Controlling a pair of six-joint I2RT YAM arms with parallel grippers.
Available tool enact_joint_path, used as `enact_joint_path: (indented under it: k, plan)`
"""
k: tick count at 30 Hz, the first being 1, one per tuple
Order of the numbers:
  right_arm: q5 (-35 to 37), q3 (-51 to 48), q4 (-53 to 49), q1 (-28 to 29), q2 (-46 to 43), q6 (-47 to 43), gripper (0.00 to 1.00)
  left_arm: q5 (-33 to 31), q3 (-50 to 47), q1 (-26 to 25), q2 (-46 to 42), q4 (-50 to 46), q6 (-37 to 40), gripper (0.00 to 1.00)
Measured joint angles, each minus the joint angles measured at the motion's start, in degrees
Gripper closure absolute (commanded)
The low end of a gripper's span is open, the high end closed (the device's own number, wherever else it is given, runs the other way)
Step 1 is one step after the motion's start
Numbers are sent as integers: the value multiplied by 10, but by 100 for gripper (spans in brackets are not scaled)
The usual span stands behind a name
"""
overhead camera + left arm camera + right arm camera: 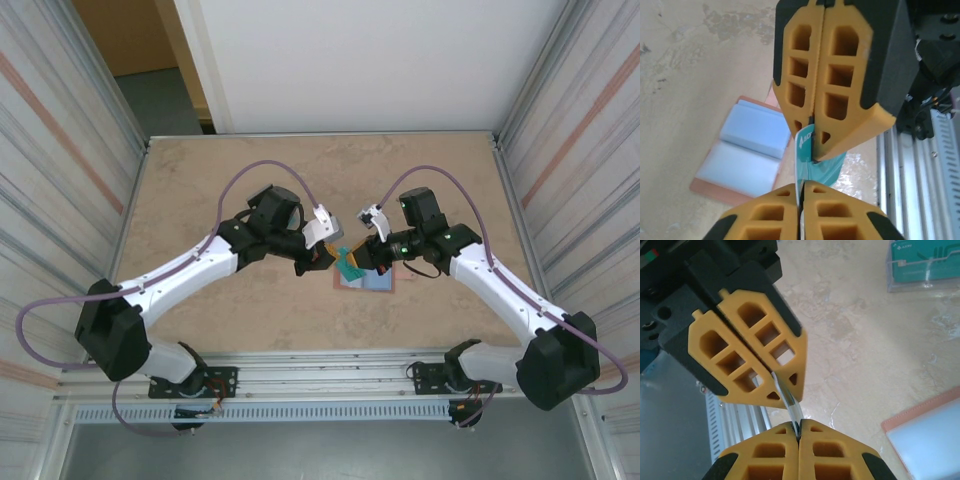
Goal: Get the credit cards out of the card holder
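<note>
The card holder [380, 281] lies open on the table, salmon rim up and blue-grey pockets showing [745, 155]; its corner also shows in the right wrist view [912, 416]. My left gripper [807, 170] is shut on the edge of a teal credit card [829, 169], over the holder's left end. My right gripper [793, 414] is shut on a thin pale sheet [786, 395] seen edge-on; card or sleeve I cannot tell. Both grippers [327, 262] [374, 258] meet over the holder. More teal cards [922, 265] lie in a clear cover farther off.
An aluminium rail [330, 365] runs along the near table edge, well away from both grippers [940, 165] [735, 420]. Corrugated side walls [60, 150] close in the table left and right. Bare marbled tabletop [320, 170] stretches beyond the arms.
</note>
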Motion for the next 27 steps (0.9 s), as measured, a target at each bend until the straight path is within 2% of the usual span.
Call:
enact_joint_path:
  k: [8,13,17,25,27]
  plan:
    - [1,0,2,-1,0,1,87,12,0,3,2,3,-5,100]
    - [0,0,25,-12,-2,17,61,8,-27,2,-15,46,-17,100]
    - [-2,-12,64,-35,-26,48,50,-20,-65,3,-44,84,-43,100]
    - [7,-112,199,-106,-107,171,25,-99,-186,30,-157,221,-179,100]
    - [9,-138,240,-108,-116,211,25,-124,-219,33,-185,265,-224,100]
